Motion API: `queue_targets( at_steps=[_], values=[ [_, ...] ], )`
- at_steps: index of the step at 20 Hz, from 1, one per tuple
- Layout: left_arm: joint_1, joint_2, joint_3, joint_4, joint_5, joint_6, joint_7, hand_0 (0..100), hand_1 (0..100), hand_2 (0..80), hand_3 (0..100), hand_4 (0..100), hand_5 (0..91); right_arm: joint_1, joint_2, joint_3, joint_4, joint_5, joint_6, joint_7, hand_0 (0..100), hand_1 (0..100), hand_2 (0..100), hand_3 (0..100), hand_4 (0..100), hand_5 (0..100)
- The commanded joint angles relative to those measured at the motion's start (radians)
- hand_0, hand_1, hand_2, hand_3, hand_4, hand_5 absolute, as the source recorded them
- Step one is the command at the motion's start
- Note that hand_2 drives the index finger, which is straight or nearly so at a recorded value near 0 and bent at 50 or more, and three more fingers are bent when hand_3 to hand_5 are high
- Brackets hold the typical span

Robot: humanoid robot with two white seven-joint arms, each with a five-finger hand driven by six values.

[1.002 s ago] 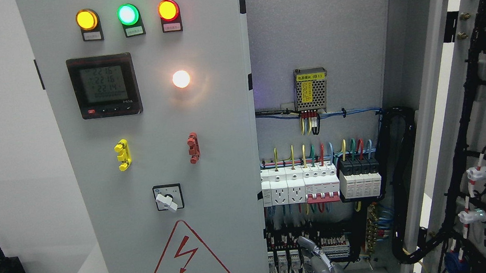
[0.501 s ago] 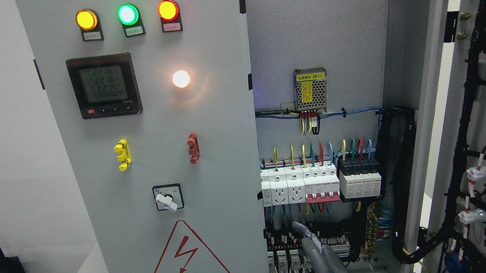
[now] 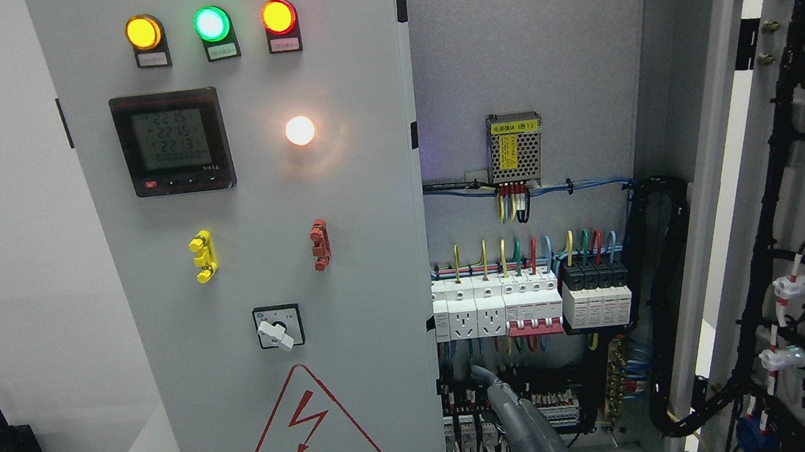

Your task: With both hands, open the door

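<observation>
The grey door [image 3: 244,271] is showing amber [image 3: 143,32], green [image 3: 212,23] and red lamps [image 3: 278,16] above a black meter [image 3: 171,142]; below the meter, a yellow clip [image 3: 203,256], red clip [image 3: 320,245] and red-outlined warning triangle [image 3: 313,428] are showing.

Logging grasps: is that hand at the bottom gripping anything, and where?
Nothing visibly held: the hand reaches out with a finger extended before the lower terminal blocks, not gripping the left door.
</observation>
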Motion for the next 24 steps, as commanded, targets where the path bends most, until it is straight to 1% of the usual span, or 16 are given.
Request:
queue_targets(
  at_steps=[1,10,14,19,22,24],
  values=[
    [0.0,0.0,0.0,0.0,0.023,0.0,0.002,0,0,0.0,0,0,0.0,-0.029,0.009,0.006,0.063,-0.007,0.0,0.005,38,0,0,0,0,0],
    [0.0,0.0,0.0,0.0,0.023,0.0,0.002,0,0,0.0,0,0,0.0,-0.056,0.009,0.006,0.069,-0.035,0.002,0.007,38,0,0,0,0,0],
    [0.0,0.0,0.0,0.0,0.023,-0.001,0.002,0,0,0.0,0,0,0.0,-0.066,0.009,0.006,0.069,-0.035,0.002,0.019,38,0,0,0,0,0],
    [0.0,0.0,0.0,0.0,0.023,0.0,0.002,0,0,0.0,0,0,0.0,-0.07,0.009,0.007,0.067,-0.038,0.0,0.021,38,0,0,0,0,0],
    [0.0,-0.001,0.0,0.0,0.023,-0.001,0.002,0,0,0.0,0,0,0.0,-0.072,0.009,0.019,0.064,-0.085,0.0,0.021,38,0,0,0,0,0],
    [0.0,0.0,0.0,0.0,0.023,-0.001,0.002,0,0,0.0,0,0,0.0,-0.072,0.009,0.02,0.064,-0.088,0.002,0.021,38,0,0,0,0,0]
  ],
)
